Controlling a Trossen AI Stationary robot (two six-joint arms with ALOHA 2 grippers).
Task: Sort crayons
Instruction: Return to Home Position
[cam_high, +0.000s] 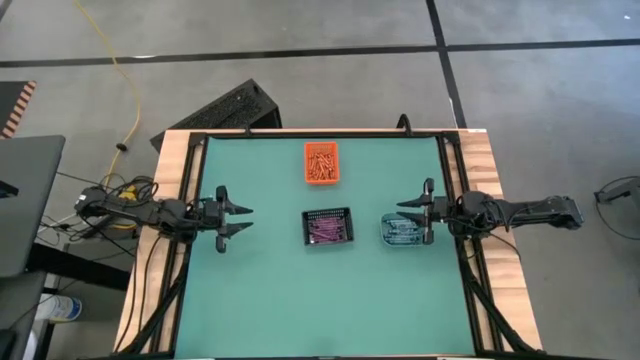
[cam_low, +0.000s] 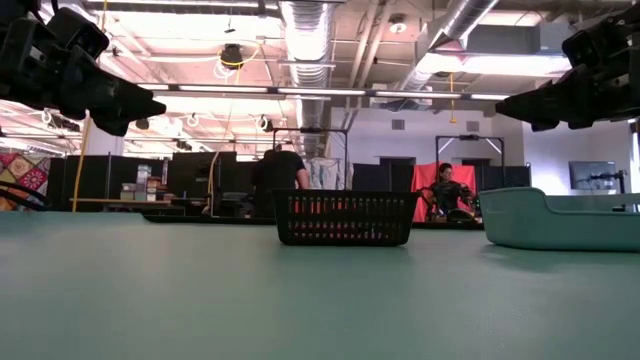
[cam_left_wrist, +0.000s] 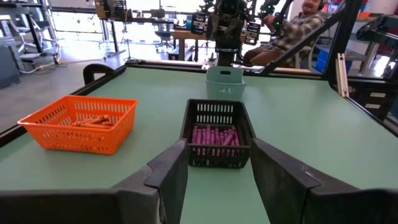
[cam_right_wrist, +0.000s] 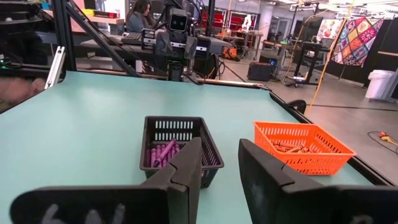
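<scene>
Lying binned, crayons (cam_left_wrist: 214, 134) beyond left fingers (cam_left_wrist: 171, 177).

the left arm (cam_high: 150, 212) and the right arm (cam_high: 520, 210) stretch out level toward each other, held aloft. the left gripper (cam_high: 243, 220) and the right gripper (cam_high: 408, 218) face inward, well apart, jaws spread and empty.

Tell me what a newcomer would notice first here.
Three small bins stand out on the green table: an orange plastic lattice bin of orange crayons at the high view's top, a black mesh bin of purple crayons in the centre, and a teal plastic bin on the right arm's side. The left gripper and right gripper hover facing each other, fingers open.
</scene>
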